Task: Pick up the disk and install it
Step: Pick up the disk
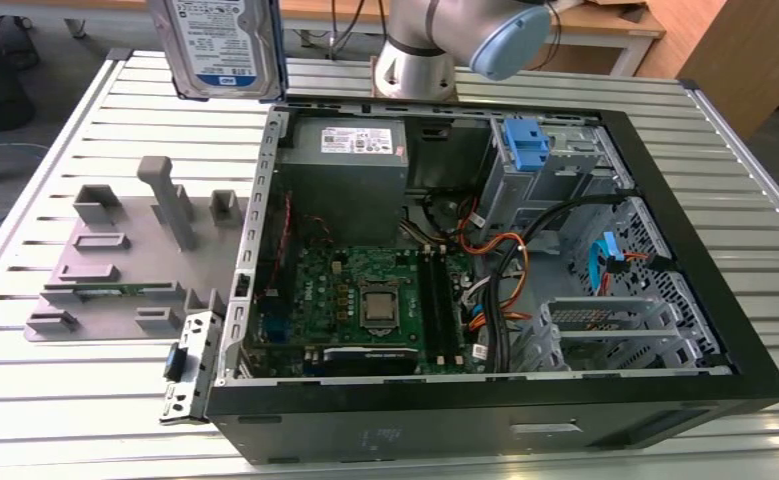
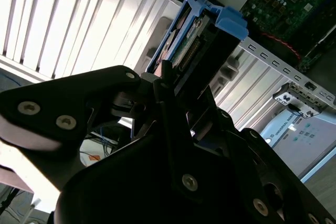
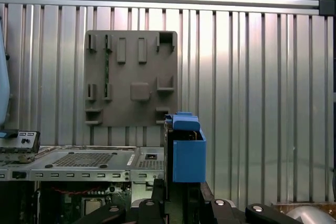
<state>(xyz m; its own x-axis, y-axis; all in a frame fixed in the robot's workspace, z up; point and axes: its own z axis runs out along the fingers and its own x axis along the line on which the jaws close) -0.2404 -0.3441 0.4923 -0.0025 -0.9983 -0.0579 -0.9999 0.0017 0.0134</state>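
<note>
Your slatted aluminium tabletop (image 1: pixel 122 110) carries the open black computer case (image 1: pixel 496 405). In the exterior view, the grey plastic fixture plate (image 1: pixel 109 250) lies at the case's 9 o'clock. The silver blue-framed disk (image 1: pixel 216 45) hangs upright above its 11 o'clock, clenched in the black end effector (image 2: pixel 170 85).

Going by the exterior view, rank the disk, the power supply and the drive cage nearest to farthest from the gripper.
1. The disk, held in the gripper, exterior view's upper left.
2. The power supply, in the case corner nearest it.
3. The drive cage, exterior view's lower right.
</note>
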